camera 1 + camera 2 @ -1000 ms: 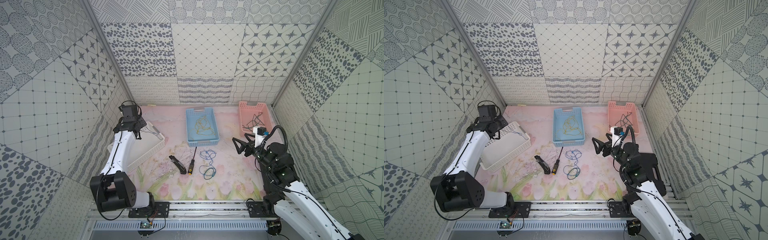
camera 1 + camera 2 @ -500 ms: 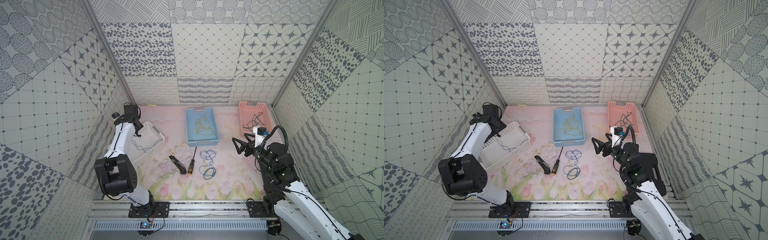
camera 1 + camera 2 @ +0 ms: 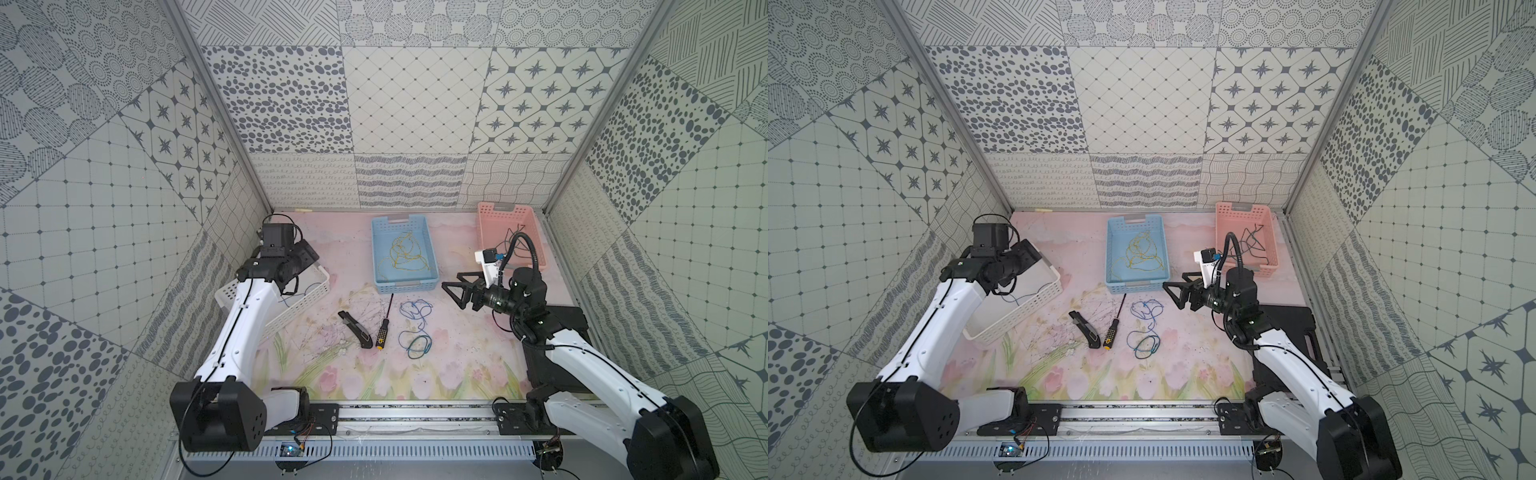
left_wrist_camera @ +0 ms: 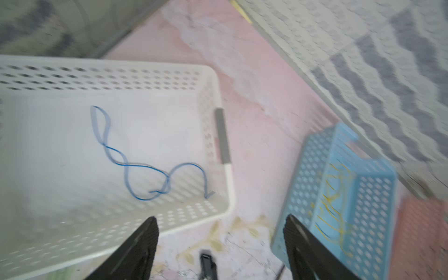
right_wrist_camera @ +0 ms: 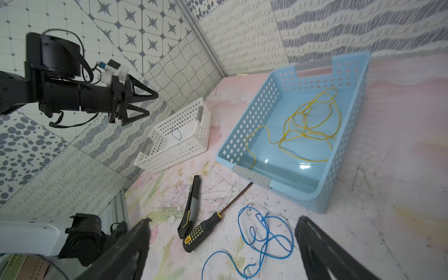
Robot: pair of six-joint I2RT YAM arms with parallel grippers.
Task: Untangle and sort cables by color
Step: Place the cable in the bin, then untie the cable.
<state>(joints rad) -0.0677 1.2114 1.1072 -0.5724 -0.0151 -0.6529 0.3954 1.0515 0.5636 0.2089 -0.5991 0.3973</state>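
Blue cable (image 5: 265, 231) appears light, limp, snag-prone; pinch it at the crossing; left gripper (image 4: 220, 217) and right gripper (image 5: 223, 219) gape empty.

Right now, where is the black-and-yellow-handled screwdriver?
In both top views the black-and-yellow-handled screwdriver lies mid-table, between the black utility knife and the loose blue cables, tip toward the light-blue plastic basket.

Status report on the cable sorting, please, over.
Open, empty: left gripper at white basket, right gripper near loose tangle. One blue cable in basket; tangle on mat. Beside it: screwdriver, knife.
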